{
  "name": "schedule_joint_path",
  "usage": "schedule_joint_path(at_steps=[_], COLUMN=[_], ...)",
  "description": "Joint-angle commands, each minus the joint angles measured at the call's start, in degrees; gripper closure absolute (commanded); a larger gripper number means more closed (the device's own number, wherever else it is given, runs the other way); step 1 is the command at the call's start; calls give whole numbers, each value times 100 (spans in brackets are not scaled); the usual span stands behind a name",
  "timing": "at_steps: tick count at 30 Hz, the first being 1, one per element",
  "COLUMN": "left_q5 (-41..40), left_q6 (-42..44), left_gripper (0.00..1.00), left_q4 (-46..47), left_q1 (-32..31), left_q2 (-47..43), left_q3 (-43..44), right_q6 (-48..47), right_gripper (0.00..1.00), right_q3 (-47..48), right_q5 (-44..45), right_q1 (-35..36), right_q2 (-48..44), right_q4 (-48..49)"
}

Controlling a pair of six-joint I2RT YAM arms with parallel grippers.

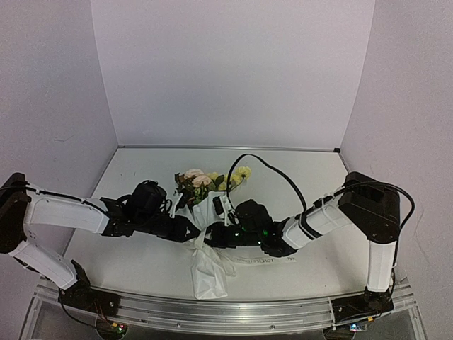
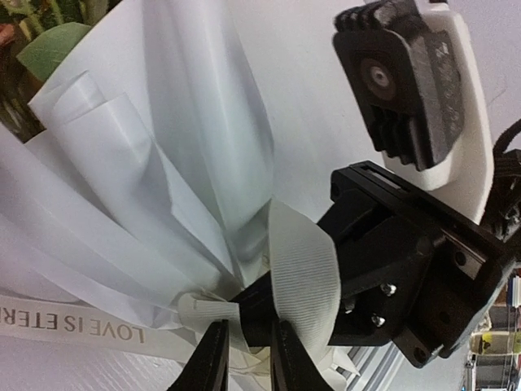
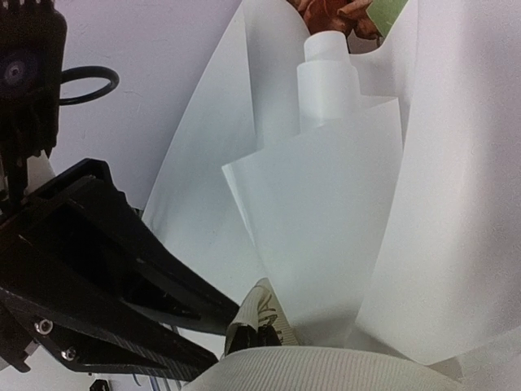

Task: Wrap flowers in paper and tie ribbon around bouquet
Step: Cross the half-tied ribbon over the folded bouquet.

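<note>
Top external view, item one: the bouquet (image 1: 207, 273) lies at mid-table between the two arms, blooms toward the far wall and the paper's tail toward the near edge. Item two: the flowers (image 1: 202, 180), yellow, cream-pink and orange, show out of the far end of the cone. We count the wrapping as done, since the paper (image 2: 163, 163) sheathes the stems and is gathered to a narrow neck. Item three: the ribbon (image 2: 303, 277). The left wrist view shows a turn of it around that neck, a loop standing up beside it and a lettered tail running off. From above, a tail lies flat on the table (image 1: 141, 170) to the right of the bouquet. Item four: the right gripper (image 2: 256, 322), closed tight at the neck with the loop coming off its tips, so we read it as pinching the ribbon. Item five: the left gripper (image 2: 248, 366), jaws a narrow slit apart on either side of the right one's tips; whether they clamp any ribbon we cannot tell. Left to do, by our judgement: draw the knot or bow snug, then release. Whether the knot is already closed is hidden by the fingers.
</note>
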Motion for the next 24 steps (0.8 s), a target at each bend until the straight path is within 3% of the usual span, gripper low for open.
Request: schedule_joint_path(at_steps=[1, 6, 11, 24], left_q5=[-742, -1108, -1161, -491], left_q6=[-16, -109, -232, -364], left_gripper=[76, 69, 69, 63], left_q4=[-146, -175, -227, 70], left_q1=[-1, 1, 10, 26], left_q2=[-390, -682, -562, -124], left_q3=[35, -80, -90, -73], right_q6=[-3, 9, 19, 72], right_gripper=[100, 100, 100, 100], right_q3=[246, 285, 323, 334], right_q5=[-101, -142, -158, -131], right_q1=[34, 33, 33, 25], right_q2=[33, 70, 101, 140], right_q4=[248, 259, 252, 247])
